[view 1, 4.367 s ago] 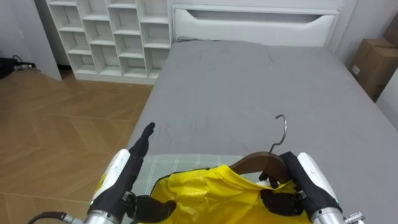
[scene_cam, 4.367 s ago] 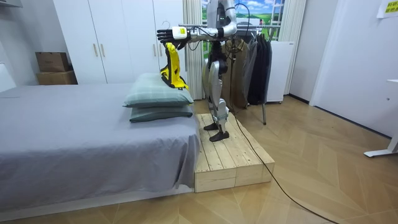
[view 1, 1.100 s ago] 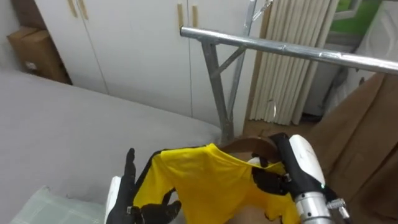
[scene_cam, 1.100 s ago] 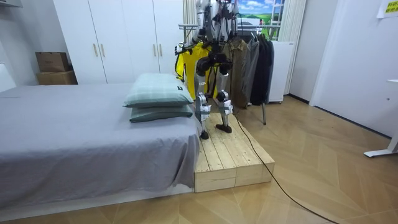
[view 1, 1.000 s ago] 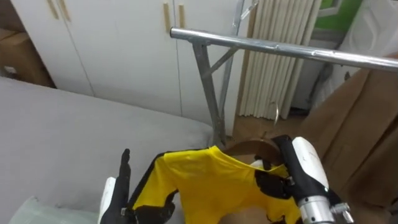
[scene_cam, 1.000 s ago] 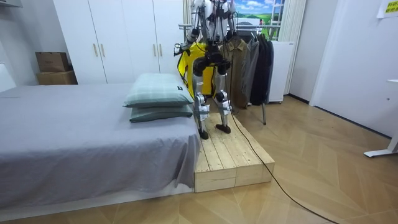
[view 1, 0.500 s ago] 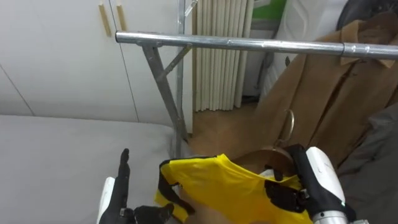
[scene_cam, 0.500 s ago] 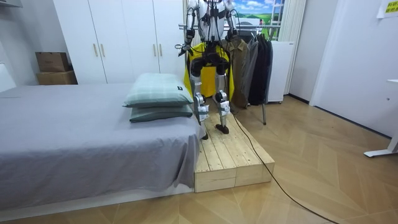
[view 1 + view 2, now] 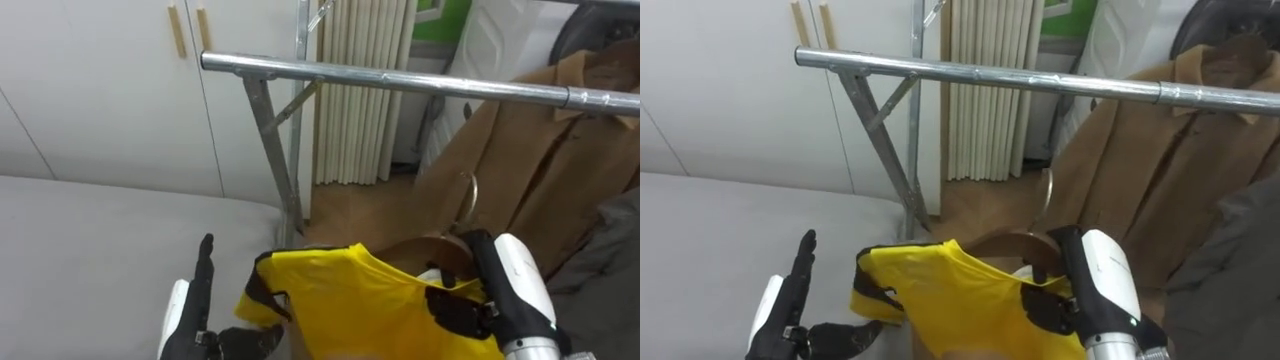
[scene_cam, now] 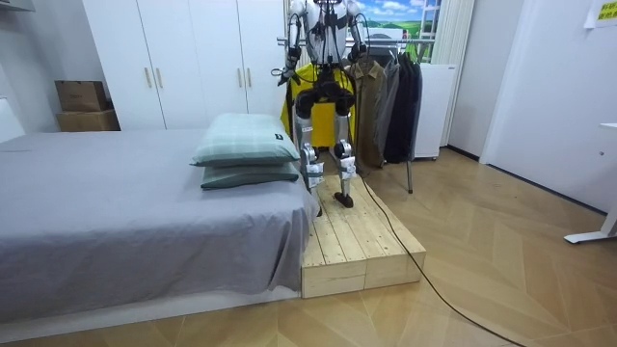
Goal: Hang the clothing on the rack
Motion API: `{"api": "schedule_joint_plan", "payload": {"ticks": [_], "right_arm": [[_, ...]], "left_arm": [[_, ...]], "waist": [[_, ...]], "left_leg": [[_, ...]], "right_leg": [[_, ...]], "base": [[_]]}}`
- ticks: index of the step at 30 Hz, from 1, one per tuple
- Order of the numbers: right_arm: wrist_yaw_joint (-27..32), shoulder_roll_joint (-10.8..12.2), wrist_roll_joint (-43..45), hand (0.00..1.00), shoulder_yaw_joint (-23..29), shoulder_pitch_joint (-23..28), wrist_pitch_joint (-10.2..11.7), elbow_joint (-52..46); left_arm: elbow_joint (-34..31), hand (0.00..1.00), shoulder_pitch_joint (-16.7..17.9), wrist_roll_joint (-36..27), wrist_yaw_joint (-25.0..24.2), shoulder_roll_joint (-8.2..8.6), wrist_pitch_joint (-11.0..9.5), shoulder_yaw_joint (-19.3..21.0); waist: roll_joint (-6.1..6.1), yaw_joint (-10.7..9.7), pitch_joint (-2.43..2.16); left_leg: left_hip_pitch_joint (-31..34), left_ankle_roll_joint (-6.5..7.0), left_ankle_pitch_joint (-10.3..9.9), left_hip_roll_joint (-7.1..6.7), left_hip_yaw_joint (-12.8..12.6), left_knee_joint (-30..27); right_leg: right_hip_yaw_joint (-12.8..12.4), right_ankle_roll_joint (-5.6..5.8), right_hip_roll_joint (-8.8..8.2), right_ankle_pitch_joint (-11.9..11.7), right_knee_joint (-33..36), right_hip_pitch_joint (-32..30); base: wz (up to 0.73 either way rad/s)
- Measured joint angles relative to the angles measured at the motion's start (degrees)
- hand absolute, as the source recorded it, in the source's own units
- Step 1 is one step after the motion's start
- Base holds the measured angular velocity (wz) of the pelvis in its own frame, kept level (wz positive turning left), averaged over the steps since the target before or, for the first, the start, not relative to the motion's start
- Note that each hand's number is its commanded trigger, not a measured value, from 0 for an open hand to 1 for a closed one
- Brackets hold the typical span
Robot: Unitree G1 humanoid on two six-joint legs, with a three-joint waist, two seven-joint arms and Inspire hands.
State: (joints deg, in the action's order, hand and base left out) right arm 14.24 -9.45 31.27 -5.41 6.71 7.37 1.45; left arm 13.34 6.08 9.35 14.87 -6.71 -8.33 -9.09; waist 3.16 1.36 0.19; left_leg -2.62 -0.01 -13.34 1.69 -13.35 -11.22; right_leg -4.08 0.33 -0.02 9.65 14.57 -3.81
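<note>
Since the right robot hand [image 9: 458, 310] clamps the brown wooden hanger [image 9: 435, 250] bearing the yellow shirt [image 9: 370, 300], its metal hook [image 9: 468, 195] stands below the silver clothes rail [image 9: 400, 80] — crosswise, up ahead; the left robot hand [image 9: 203, 295] is straight-fingered beside the shirt

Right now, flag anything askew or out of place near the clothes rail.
Nothing damaged. The yellow shirt hangs lopsided on the brown wooden hanger in the right hand, its hook below the silver metal rail.
</note>
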Motion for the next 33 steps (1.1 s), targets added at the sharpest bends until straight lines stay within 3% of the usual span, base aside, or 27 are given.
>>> {"api": "schedule_joint_plan", "payload": {"ticks": [10,33], "right_arm": [[-0.6,0.1,-0.5,1.0,-0.1,-0.7,0.0,0.0],[-0.2,-0.5,0.8,1.0,0.5,-1.6,0.1,-5.0]], "left_arm": [[0.0,0.0,0.1,0.0,-0.7,0.06,0.0,0.0],[0.0,0.0,0.3,-0.7,-2.8,0.06,0.0,0.5]], "waist": [[-0.47,2.1,0.06],[-0.44,2.0,0.15]], "left_leg": [[0.0,-0.15,0.1,0.57,1.3,0.0],[-1.2,-0.47,0.3,0.66,1.3,0.5]], "right_leg": [[2.9,-0.53,0.1,-0.3,-1.0,1.1],[3.1,-0.75,0.25,-0.5,-2.8,2.7]], "base": [[0.07],[0.0]]}}
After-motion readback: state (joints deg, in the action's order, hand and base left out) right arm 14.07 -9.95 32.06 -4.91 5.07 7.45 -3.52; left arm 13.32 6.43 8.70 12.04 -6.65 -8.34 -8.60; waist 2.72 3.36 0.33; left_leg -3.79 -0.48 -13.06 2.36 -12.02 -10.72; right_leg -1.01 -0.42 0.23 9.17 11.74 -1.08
